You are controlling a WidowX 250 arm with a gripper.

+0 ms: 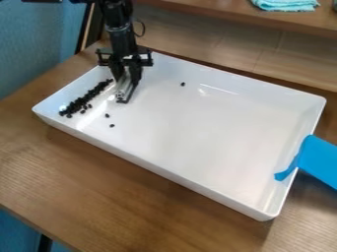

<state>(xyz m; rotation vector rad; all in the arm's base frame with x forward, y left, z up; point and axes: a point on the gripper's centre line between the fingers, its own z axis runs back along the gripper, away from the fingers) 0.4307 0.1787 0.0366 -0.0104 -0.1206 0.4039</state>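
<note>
Black beans point(84, 101) lie in a band near the left wall of the white tray point(191, 138); a sideways knock from the silver bar point(123, 88), apparently pinched in the gripper point(125, 78) just beside them, could scatter them. If its lower edge catches the tray floor, that bar may twist. Farther right, the blue flat piece point(319, 160) overhangs the rim and could slip if jolted.

One white rectangular tray point(204, 128), one silver metal bar point(123, 88), one flat blue object point(320, 160), one turquoise cloth point(286, 4); small black bean-like pieces point(80, 103): three scattered, the clustered ones too many to count.
</note>
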